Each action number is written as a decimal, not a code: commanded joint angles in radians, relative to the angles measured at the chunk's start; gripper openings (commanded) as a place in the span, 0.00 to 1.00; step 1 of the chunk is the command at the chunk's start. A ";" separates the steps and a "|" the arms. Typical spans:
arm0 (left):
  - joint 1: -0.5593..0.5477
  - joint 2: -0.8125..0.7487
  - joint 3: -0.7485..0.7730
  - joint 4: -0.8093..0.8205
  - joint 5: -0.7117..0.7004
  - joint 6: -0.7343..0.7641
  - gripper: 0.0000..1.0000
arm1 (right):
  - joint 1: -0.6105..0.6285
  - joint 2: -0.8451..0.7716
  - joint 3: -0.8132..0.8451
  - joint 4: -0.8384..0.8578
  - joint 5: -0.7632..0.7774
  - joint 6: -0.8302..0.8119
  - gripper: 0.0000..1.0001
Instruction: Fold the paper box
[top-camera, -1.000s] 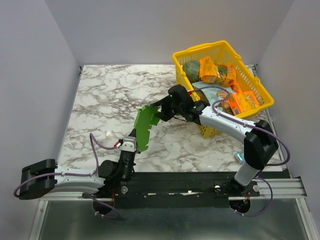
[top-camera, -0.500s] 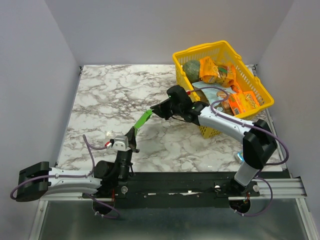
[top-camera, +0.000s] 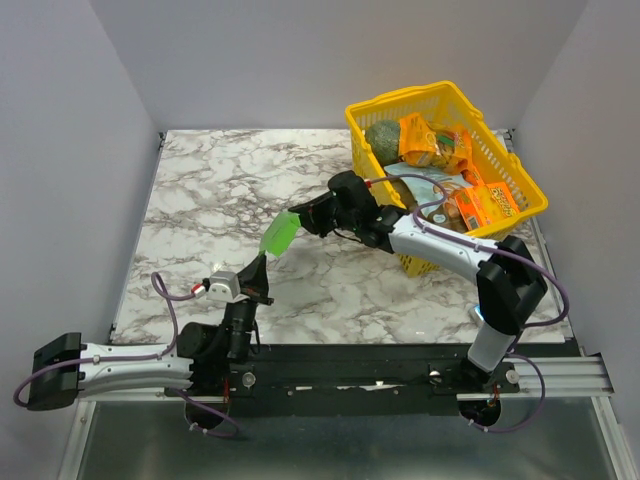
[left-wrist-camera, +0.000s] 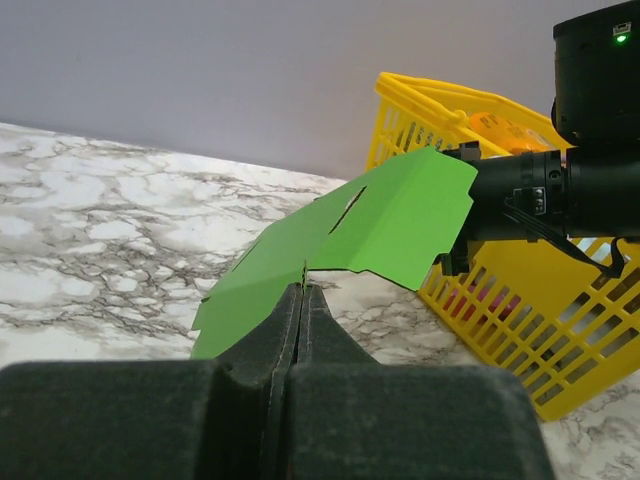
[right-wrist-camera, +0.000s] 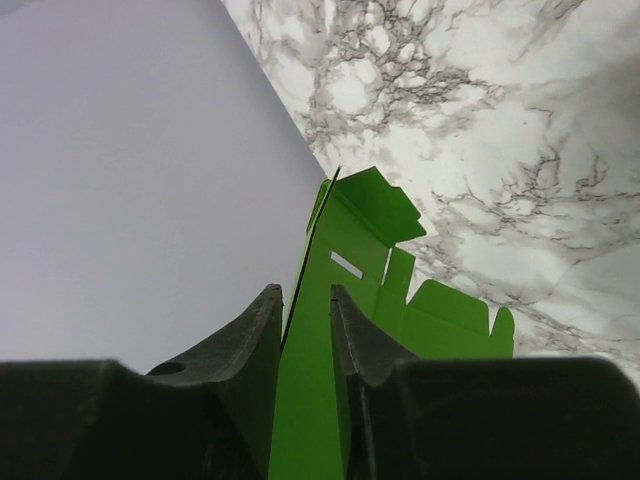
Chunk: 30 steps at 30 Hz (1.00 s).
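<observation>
The paper box (top-camera: 279, 236) is a bright green flat creased cut-out, held in the air over the marble table by my left gripper. My left gripper (top-camera: 262, 266) is shut on its near lower edge. In the left wrist view the jaws (left-wrist-camera: 303, 290) pinch the card's edge, and the card (left-wrist-camera: 390, 215) rises away toward the right arm. My right gripper (top-camera: 298, 220) stands part open around the card's far end. In the right wrist view the jaws (right-wrist-camera: 305, 295) stand narrowly apart with a panel of the card (right-wrist-camera: 360, 240) between them. Flaps and a slot show beyond.
A yellow plastic basket (top-camera: 405, 96) with snack packs stands at the back right, just behind the right arm; it also shows in the left wrist view (left-wrist-camera: 500, 320). A blue-and-white pack (top-camera: 478, 312) lies near the table's front right edge. Grey walls enclose the table.
The card has tilted and risen. The left gripper has risen slightly. The right gripper has shifted slightly left and back.
</observation>
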 joint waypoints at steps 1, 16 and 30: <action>0.003 -0.029 -0.161 -0.029 0.056 -0.051 0.00 | 0.020 0.025 0.002 0.062 -0.056 0.003 0.36; 0.001 -0.063 -0.164 -0.063 0.066 -0.060 0.00 | 0.014 0.017 -0.004 0.096 -0.056 -0.006 0.62; 0.001 -0.059 -0.164 -0.072 0.075 -0.065 0.00 | -0.018 0.002 0.003 0.101 -0.083 -0.026 0.71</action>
